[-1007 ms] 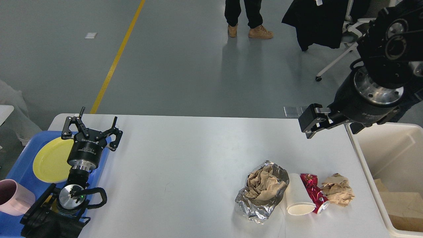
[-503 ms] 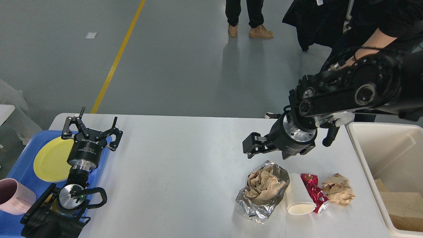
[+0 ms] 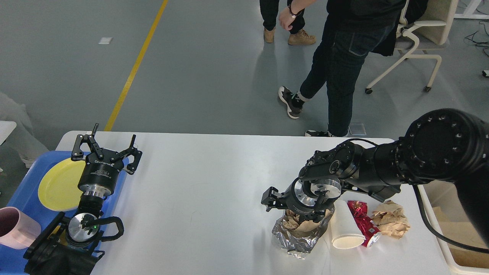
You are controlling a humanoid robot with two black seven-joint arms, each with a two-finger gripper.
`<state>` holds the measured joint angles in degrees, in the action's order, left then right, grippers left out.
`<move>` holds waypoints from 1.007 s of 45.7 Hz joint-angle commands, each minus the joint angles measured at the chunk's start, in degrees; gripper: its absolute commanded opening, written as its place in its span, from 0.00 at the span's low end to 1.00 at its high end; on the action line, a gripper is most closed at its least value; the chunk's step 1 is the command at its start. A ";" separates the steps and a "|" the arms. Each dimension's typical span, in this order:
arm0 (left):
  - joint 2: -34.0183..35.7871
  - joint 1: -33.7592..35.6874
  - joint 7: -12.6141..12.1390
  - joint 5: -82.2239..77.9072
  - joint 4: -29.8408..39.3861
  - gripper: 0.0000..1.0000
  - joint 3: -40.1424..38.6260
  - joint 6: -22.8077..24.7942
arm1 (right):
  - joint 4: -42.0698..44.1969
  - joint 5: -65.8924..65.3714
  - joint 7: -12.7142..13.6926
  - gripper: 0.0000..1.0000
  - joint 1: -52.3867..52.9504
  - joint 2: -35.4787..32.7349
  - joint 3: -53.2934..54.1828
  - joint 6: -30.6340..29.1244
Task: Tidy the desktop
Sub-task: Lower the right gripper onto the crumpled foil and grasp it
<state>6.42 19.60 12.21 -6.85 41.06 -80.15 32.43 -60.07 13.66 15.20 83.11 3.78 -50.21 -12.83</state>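
The white desktop (image 3: 206, 191) fills the lower half of the head view. At its right front lie a crumpled foil wrapper with brown paper inside (image 3: 300, 235), a white paper cup on its side (image 3: 345, 227), a red crushed can (image 3: 363, 223) and a wad of brown paper (image 3: 389, 219). My right gripper (image 3: 272, 200) hangs low over the foil wrapper's far left edge. It is dark and seen from above, and its fingers stand apart. Over the left end of the desktop my left gripper (image 3: 105, 147) is open and holds nothing.
A blue tray (image 3: 23, 194) at the left edge carries a yellow plate (image 3: 57, 185) and a pink cup (image 3: 15, 227). A cream bin (image 3: 454, 233) stands off the right end. A person (image 3: 344, 57) stands just behind the table, with a chair (image 3: 416, 34) beyond.
My right arm has swung down and to the left, from above the table's far right corner to just over the foil wrapper. A person has walked in behind the table. The left arm is still.
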 commanded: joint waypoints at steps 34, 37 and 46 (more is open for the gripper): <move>0.00 0.00 0.01 0.00 -0.01 0.96 0.00 0.00 | 8.57 0.84 -0.17 0.00 -8.93 3.08 0.20 0.70; 0.00 0.00 0.01 0.00 -0.01 0.96 -0.09 0.00 | 8.04 0.84 -0.17 0.00 -8.67 3.16 0.20 0.97; 0.00 0.00 0.01 0.00 -0.01 0.96 0.00 0.00 | 8.04 1.02 0.18 0.00 -8.31 3.08 -0.07 0.97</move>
<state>6.42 19.60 12.22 -6.85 41.04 -80.16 32.43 -51.96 14.61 15.16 74.65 6.93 -50.03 -11.77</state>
